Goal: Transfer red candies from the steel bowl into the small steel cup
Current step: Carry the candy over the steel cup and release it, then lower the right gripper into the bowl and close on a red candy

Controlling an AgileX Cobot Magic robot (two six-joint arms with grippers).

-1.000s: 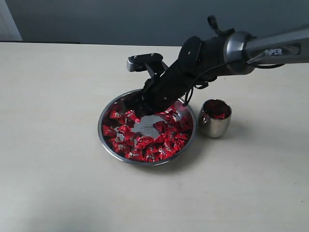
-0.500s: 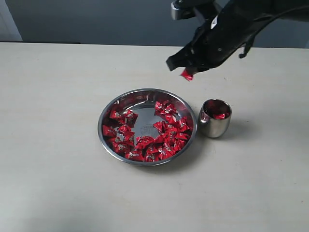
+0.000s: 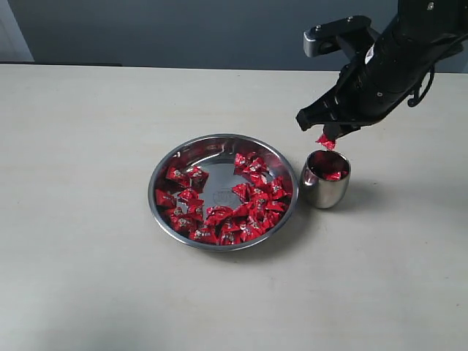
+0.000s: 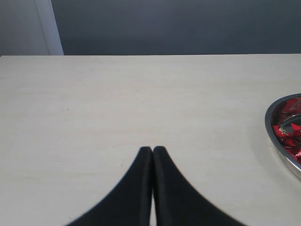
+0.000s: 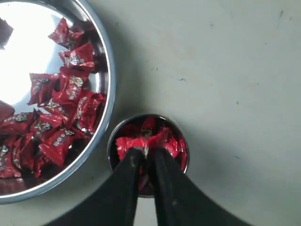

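Note:
The wide steel bowl [image 3: 170,162] [image 5: 104,42] sits mid-table holding many red candies [image 3: 248,201] [image 5: 70,87]. To its right stands the small steel cup [image 3: 326,190] [image 5: 112,136] with some red candies inside [image 3: 333,175]. My right gripper [image 3: 327,136] [image 5: 147,152] hangs just above the cup's mouth, opening to let go of one red candy [image 3: 325,142] [image 5: 141,142]. My left gripper [image 4: 153,149] is shut with nothing in it, well above bare table, with the bowl's rim [image 4: 269,129] off to one side. The exterior view does not show the left gripper.
The pale tabletop [image 3: 88,263] extends all round the bowl and cup. A dark wall [image 3: 146,29] runs behind the table's far edge. The right arm [image 3: 395,51] reaches in from the upper right.
The right gripper rose out of the bowl with one red candy, then carried it right and down to just above the cup. The bowl's centre now shows bare steel.

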